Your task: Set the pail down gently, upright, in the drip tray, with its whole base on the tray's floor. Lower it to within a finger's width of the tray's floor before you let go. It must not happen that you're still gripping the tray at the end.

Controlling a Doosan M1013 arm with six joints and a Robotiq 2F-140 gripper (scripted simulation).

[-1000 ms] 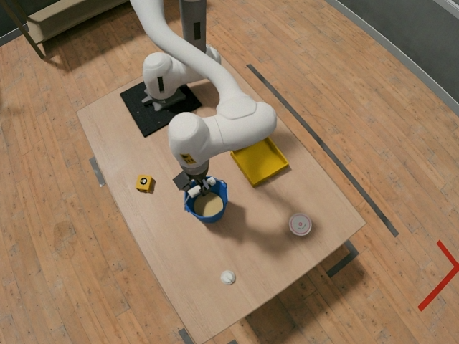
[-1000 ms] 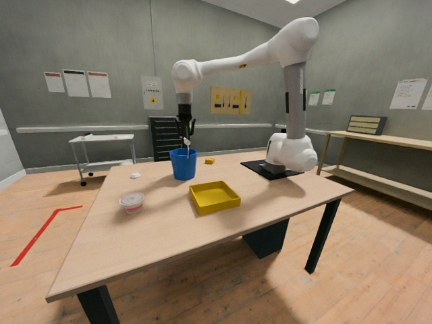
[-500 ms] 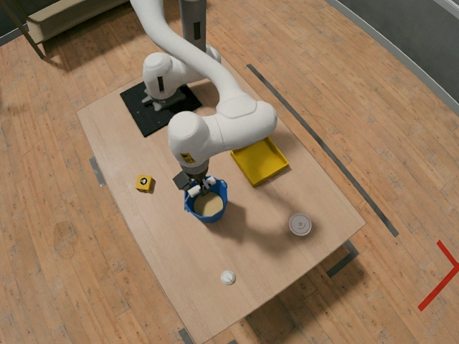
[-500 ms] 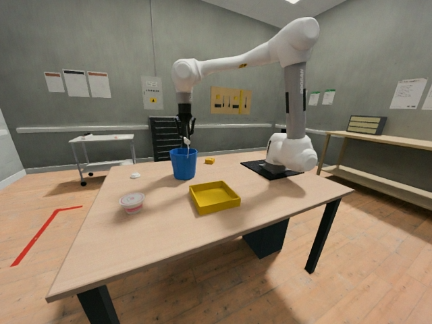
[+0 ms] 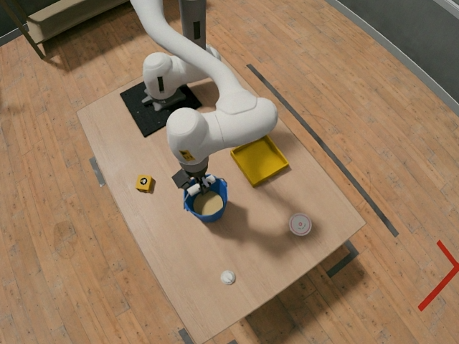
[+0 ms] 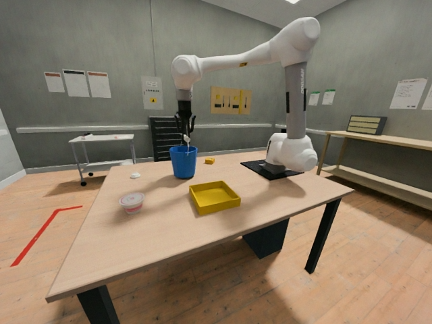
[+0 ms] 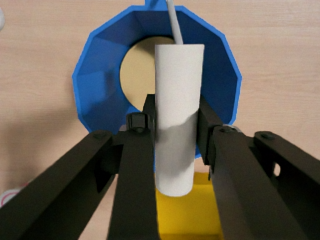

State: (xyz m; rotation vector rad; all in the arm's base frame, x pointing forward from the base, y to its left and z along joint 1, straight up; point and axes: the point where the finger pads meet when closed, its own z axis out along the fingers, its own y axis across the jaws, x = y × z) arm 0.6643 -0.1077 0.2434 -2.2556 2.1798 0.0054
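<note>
The blue pail (image 5: 206,201) hangs upright just above the table top, left of the yellow drip tray (image 5: 259,159), with a gap between them. It also shows in the exterior view (image 6: 183,160) and from above in the wrist view (image 7: 156,85). Its white cylindrical handle grip (image 7: 176,115) stands raised above the rim on a thin wire bail. My gripper (image 7: 173,109) points straight down over the pail and is shut on this handle grip (image 5: 197,186). The tray (image 6: 214,196) is empty; a corner of the tray (image 7: 187,212) shows below my fingers.
A small yellow cube (image 5: 144,183) lies left of the pail. A white cup with a red-marked lid (image 5: 300,223) stands right of it, toward the table's front. A small white knob (image 5: 227,276) lies near the front edge. The arm's base sits on a black mat (image 5: 160,105).
</note>
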